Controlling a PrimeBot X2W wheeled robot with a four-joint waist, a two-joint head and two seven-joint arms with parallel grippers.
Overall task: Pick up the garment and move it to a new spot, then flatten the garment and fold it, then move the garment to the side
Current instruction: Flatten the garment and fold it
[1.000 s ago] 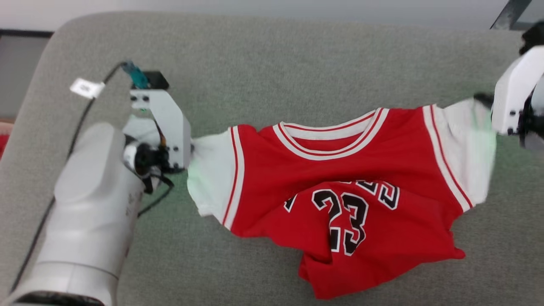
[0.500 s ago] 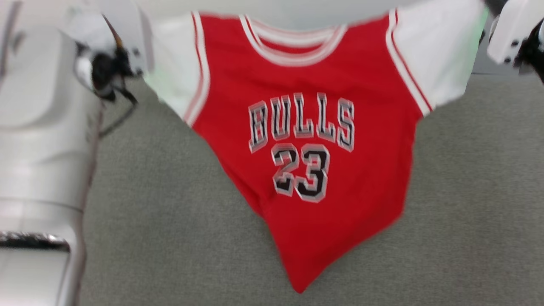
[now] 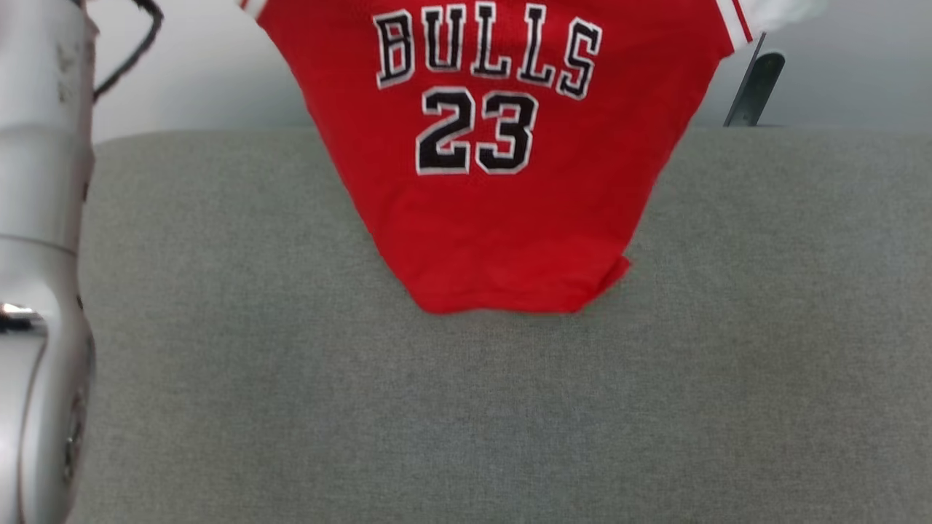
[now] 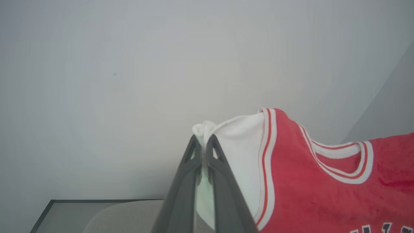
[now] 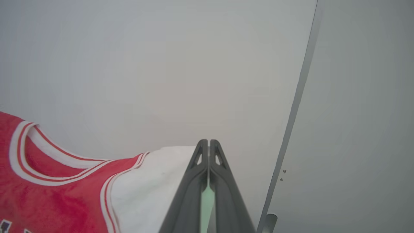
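Up it goes: the jersey (image 3: pixel 502 218), crumpled on the grey surface (image 3: pixel 466 422) a second ago, now hangs spread in the air, and the head camera has tilted too. Around it, the pale left forearm (image 3: pixel 36 255) stands bulky along the left edge, a dark cable (image 3: pixel 135 44) looping off it. A dark post (image 3: pixel 753 91) rises behind the surface at the far right, just beside the jersey's side, with a pale wall beyond. The surface's far edge runs straight across behind the cloth, and a broad grey stretch lies below the hem. Left fingers (image 4: pixel 184 191) are pinched tight on one white sleeve, right fingers (image 5: pixel 190 194) clamped on the other. Red front faces the head camera: black, white-outlined "BULLS" over "23", striped collar, sides tapering to a narrow hem low over the surface. I cannot tell whether the hem touches it.
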